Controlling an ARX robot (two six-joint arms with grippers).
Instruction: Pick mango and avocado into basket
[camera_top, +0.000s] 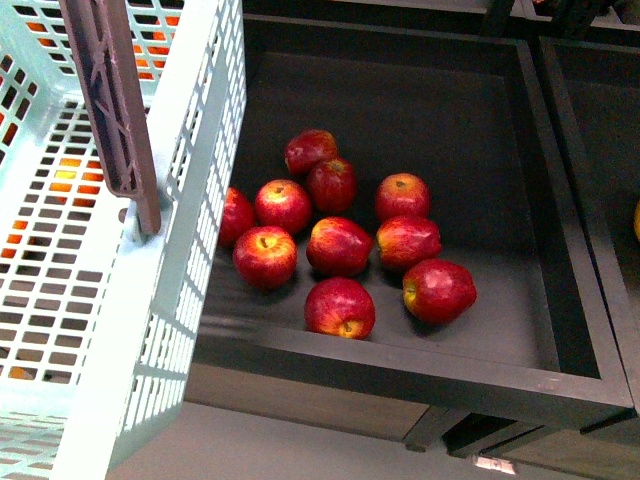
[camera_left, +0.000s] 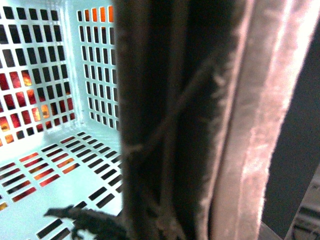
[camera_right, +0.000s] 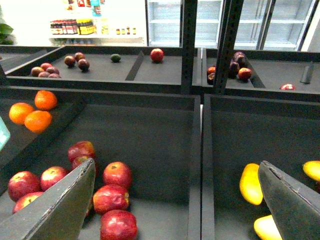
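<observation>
Fingers, right arm: the right gripper (camera_right: 176, 164) is spread wide, and nothing lies between its dark fingers (camera_right: 60, 205). It hangs above the divider between two dark bins.
Fingers, left arm: none can be made out in the left wrist view. The brown handle (camera_left: 170, 125) fills that frame at very close range, so whether they are clenched or released cannot be told.
Basket: the basket (camera_top: 200, 150) sits tilted at the left of the front view, beside the apple bin (camera_top: 400, 365). Its slotted floor is bare in both views, with no fruit inside.
Mango: the mango (camera_right: 250, 184) is judged to be the orange-yellow elongated fruit in the right-hand bin, near one right finger. Other yellow fruits close by are partly hidden.
Avocado: the avocado (camera_right: 115, 58) is a small dark green fruit in a far back bin, well apart from the fingers. It shows small, so the identification is tentative.
Other stock: red apples (camera_top: 338, 245); oranges (camera_right: 37, 120).
Progress: nothing is delivered. Both picks and both placements are outstanding.
Assessment: the mango is the nearer candidate for the right arm.
</observation>
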